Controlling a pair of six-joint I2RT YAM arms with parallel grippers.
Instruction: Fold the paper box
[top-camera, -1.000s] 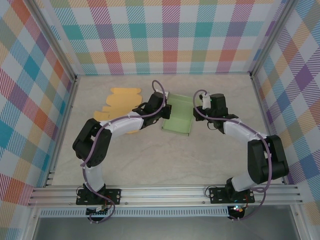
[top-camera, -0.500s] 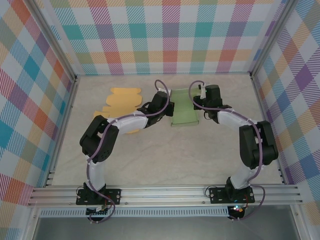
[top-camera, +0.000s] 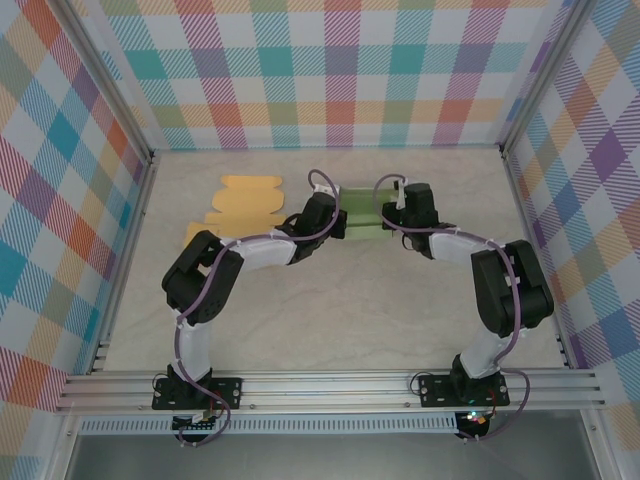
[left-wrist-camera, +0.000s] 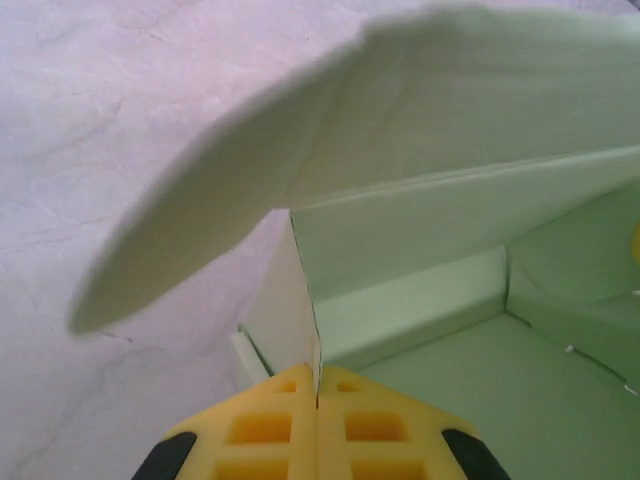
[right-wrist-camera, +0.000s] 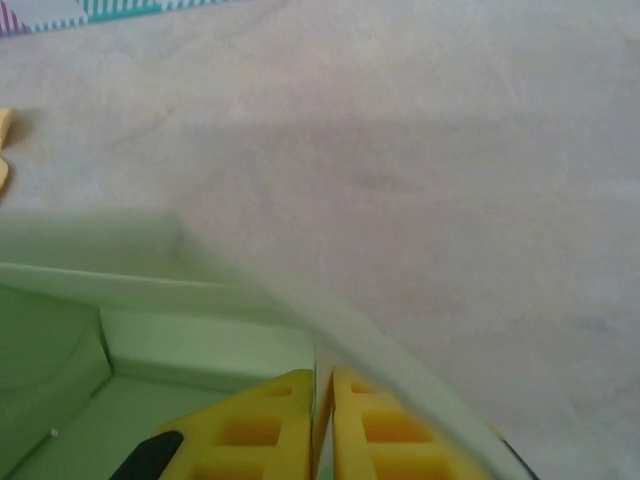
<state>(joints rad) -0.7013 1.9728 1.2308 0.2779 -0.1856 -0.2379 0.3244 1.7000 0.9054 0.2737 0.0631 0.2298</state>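
Plaid walls close in a pale, marbled table (top-camera: 330, 310). From above, we see the green box (top-camera: 362, 205) toward 12 o'clock of the table's middle, between the two arms. The left gripper (top-camera: 340, 220) meets it at its 9 o'clock side and the right gripper (top-camera: 393, 218) at its 3 o'clock side. Yellow sheets (top-camera: 245, 200) lie flat at about 10 o'clock, just beside the left arm and apart from the box.

From that height we cannot read the jaws or the box's shape; the wrist cameras give us both. On the left wrist we look into the box's hollow: a floor, low inner walls meeting at a corner, and one thin upright wall running straight into the yellow fingers (left-wrist-camera: 270, 430). Those fingers are pressed together with that wall's edge pinched between them. A large rounded flap (left-wrist-camera: 300, 170) curves over at 12 o'clock, blurred, with bare table showing at 9 o'clock.

On the right wrist we see the opposite end: the fingers (right-wrist-camera: 385, 435) stand nearly together, a thin green wall caught in the narrow slit between them. The box's inside lies toward 8 o'clock, with a folded inner strip along the floor. A blurred green edge sweeps from 9 o'clock down to 5 o'clock. Beyond it the table runs to 12 o'clock, where we catch a sliver of plaid wall and, at the 9 o'clock edge, a scrap of yellow sheet.
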